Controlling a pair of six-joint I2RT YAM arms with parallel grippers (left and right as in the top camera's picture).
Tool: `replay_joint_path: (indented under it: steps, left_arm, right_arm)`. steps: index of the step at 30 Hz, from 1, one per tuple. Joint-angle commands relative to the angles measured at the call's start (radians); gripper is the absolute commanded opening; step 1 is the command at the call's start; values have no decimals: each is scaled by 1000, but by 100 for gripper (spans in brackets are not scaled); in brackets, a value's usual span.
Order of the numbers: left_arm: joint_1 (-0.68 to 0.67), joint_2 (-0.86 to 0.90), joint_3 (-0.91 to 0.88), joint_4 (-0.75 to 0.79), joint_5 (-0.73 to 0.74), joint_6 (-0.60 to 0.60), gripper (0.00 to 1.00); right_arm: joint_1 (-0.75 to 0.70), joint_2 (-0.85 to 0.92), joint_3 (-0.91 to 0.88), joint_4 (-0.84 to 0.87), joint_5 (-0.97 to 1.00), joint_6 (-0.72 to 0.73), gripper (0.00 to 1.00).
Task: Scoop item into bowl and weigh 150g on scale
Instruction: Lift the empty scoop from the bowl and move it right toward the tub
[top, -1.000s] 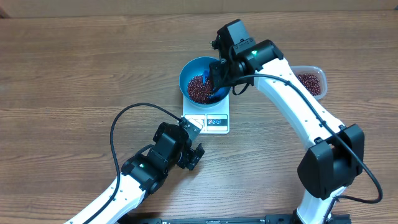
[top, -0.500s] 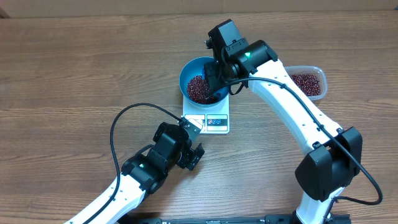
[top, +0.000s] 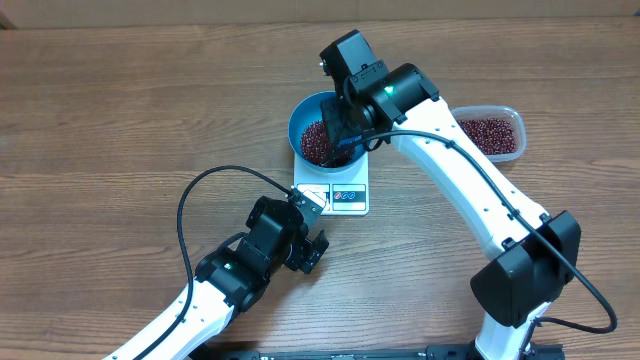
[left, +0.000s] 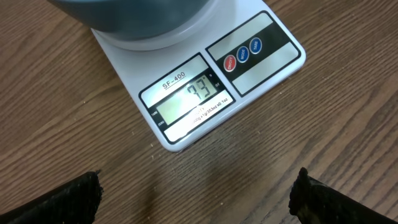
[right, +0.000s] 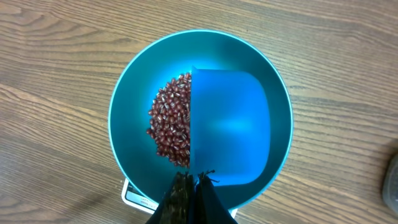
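The teal-blue bowl (top: 303, 115) stands on the white scale (top: 345, 197). Red-brown beans (right: 171, 121) lie heaped in the left half of the bowl (right: 127, 93). My right gripper (right: 194, 177) hangs over the bowl, shut on the handle of a bright blue scoop (right: 230, 127). The scoop's smooth face shows, with no beans on it. My left gripper (left: 199, 199) is open, low over the table just in front of the scale (left: 261, 59), with nothing between its fingers. The lit display (left: 193, 99) faces it. From overhead, the right gripper (top: 345, 135) covers the bowl's right side.
A clear plastic tub (top: 510, 120) holding more beans (top: 487, 135) sits to the right of the bowl. The left arm's black cable (top: 195, 200) loops over the table left of the scale. Bare wood lies all around.
The right arm has risen a little and turned over the bowl, carrying the scoop with it. The left arm has not moved.
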Motion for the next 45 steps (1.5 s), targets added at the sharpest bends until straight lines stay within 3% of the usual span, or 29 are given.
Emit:
replay_joint_path:
  steps: [1,24,45]
  left_arm:
    - [4,1,23,0,-15,-6,100]
    - [4,1,23,0,-15,-6,100]
    - [4,1,23,0,-15,-6,100]
  right_arm:
    - [14,-47,39,-5,52,-6,4]
    - [124,-47,39,-35,333,-89,4]
    - [138,-48,41,-35,356,-103,4]
